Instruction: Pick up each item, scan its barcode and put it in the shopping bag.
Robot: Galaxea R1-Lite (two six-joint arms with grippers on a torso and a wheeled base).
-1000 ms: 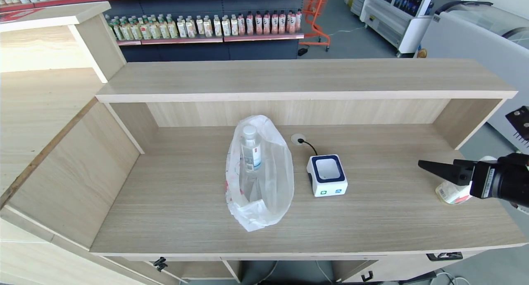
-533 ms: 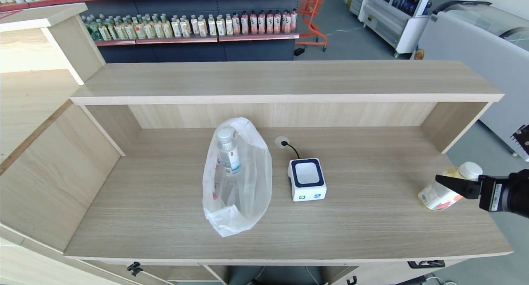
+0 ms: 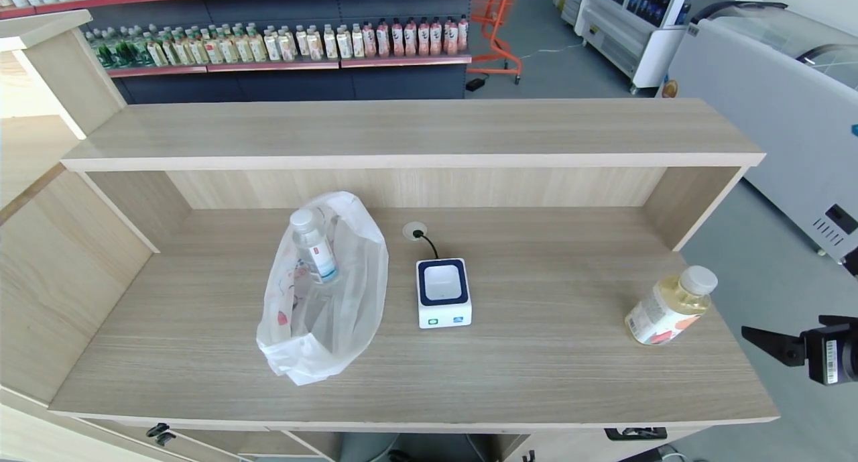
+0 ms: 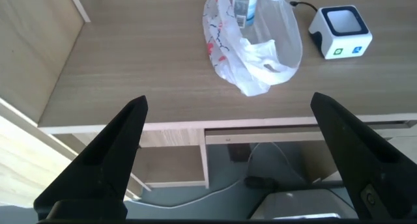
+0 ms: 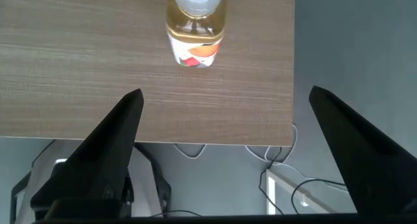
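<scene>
A yellow drink bottle (image 3: 667,306) with a white cap stands near the right end of the wooden counter (image 3: 536,361); the right wrist view looks at it from above (image 5: 195,25). My right gripper (image 3: 764,336) hangs open beyond the counter's right front corner, apart from the bottle, its jaws (image 5: 228,152) wide and empty. A translucent shopping bag (image 3: 322,294) lies left of centre with a clear water bottle (image 3: 314,254) inside. The white barcode scanner (image 3: 443,293) sits beside it. My left gripper (image 4: 228,159) is open and empty off the counter's front edge, before the bag (image 4: 254,48).
A raised shelf (image 3: 415,130) runs along the back of the counter, with side walls at both ends. The scanner's cable (image 3: 429,246) goes into a hole behind it. Store shelving and freezers stand in the room beyond.
The head camera has turned, shifting the whole picture left. Against the bottle, my right gripper has drawn back to the right and front, from over the bottle to off the counter corner.
</scene>
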